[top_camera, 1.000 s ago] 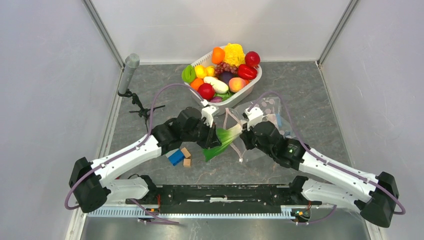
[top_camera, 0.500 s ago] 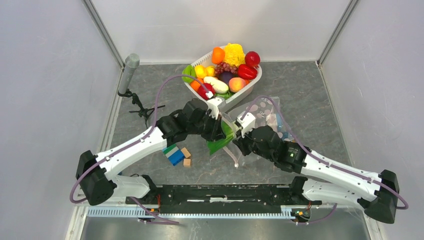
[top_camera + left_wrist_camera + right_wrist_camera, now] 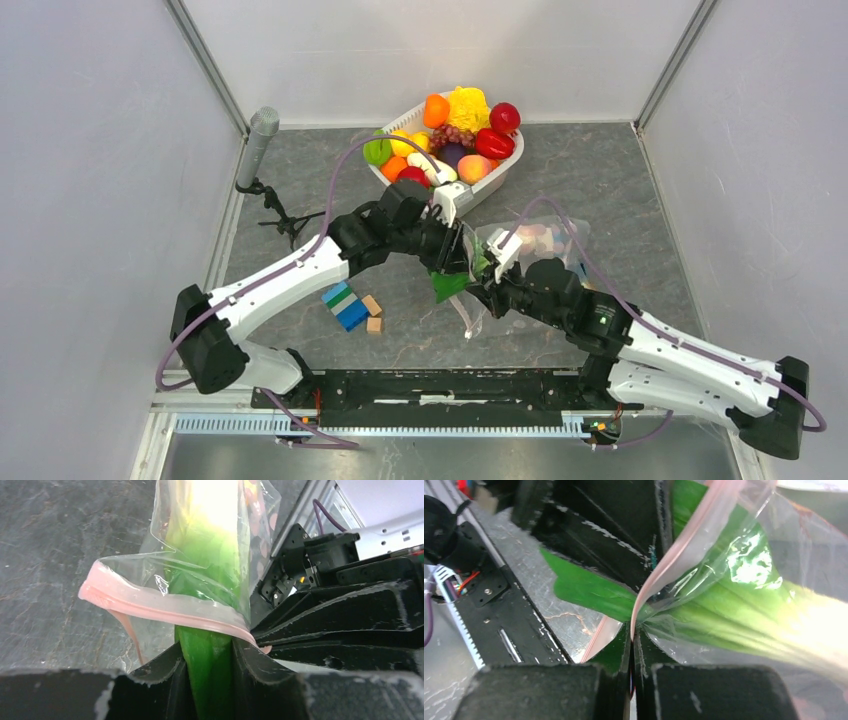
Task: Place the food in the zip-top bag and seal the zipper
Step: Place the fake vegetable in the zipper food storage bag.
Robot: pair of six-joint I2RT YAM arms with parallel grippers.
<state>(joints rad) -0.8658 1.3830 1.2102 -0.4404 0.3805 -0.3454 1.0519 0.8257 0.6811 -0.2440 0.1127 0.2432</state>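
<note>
A long green toy leek [image 3: 207,555] pokes through the mouth of the zip-top bag [image 3: 162,570], its pale upper part inside and its dark green tail outside. My left gripper [image 3: 206,647] is opening around that tail, a finger on each side of it just below the pink zipper [image 3: 150,605]. My right gripper [image 3: 633,630] is shut on the zipper [image 3: 684,540], holding the bag's mouth edge up. Through the plastic the leek [image 3: 744,610] shows. From above, the two grippers [image 3: 452,250] [image 3: 490,278] meet at the bag [image 3: 535,245] mid-table. More food [image 3: 455,140] fills the basket.
The white basket [image 3: 497,182] stands at the back centre, close behind my left wrist. Blue and green blocks [image 3: 345,306] and tan blocks [image 3: 372,305] lie left of the bag. A microphone [image 3: 262,125] on a small stand [image 3: 285,215] is at the left wall.
My left arm has carried the leek to the right and pushed it deeper into the bag. My right arm has moved up and a little toward the front, keeping hold of the zipper.
</note>
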